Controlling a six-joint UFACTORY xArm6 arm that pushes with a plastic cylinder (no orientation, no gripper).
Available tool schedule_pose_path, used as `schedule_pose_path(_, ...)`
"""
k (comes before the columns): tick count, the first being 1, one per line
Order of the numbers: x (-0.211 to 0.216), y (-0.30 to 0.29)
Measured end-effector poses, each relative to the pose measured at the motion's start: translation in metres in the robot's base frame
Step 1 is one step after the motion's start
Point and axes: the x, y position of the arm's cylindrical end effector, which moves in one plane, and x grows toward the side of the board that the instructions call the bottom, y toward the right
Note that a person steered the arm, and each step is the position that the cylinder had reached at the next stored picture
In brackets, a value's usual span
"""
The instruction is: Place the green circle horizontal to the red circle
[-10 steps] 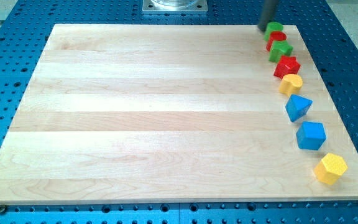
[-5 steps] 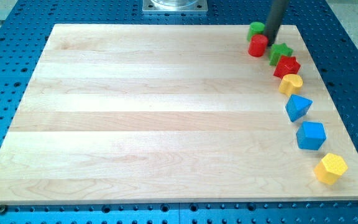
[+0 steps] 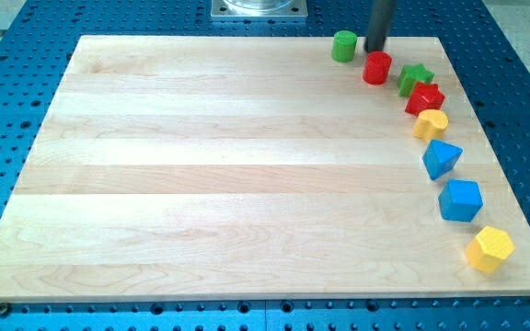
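Green circle (image 3: 343, 46) has slid left, apart from red circle (image 3: 376, 68); my tip (image 3: 375, 49) sits between.

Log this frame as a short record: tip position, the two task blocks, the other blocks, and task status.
tip: my tip near the view's top, between the two circles
green circle: left of the tip, apart from it
red circle: just below the tip
other blocks: green star, red block, then yellow, blue, blue, yellow down the right edge
status: green sits higher than red, not level
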Motion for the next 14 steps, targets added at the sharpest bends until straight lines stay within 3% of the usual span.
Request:
schedule_pose_path(2, -0.005, -0.095)
schedule_pose_path(4, 0.054, -0.121)
schedule_pose_path(5, 0.011, -0.084)
schedule_pose_path(7, 0.019, -0.197)
schedule_pose_path(8, 0.057, -0.175)
schedule_pose_path(9, 0.046, -0.18)
schedule_pose_path(10, 0.046, -0.265)
schedule_pose_path(11, 0.111, -0.254)
schedule_pose_path(14, 0.092, -0.155)
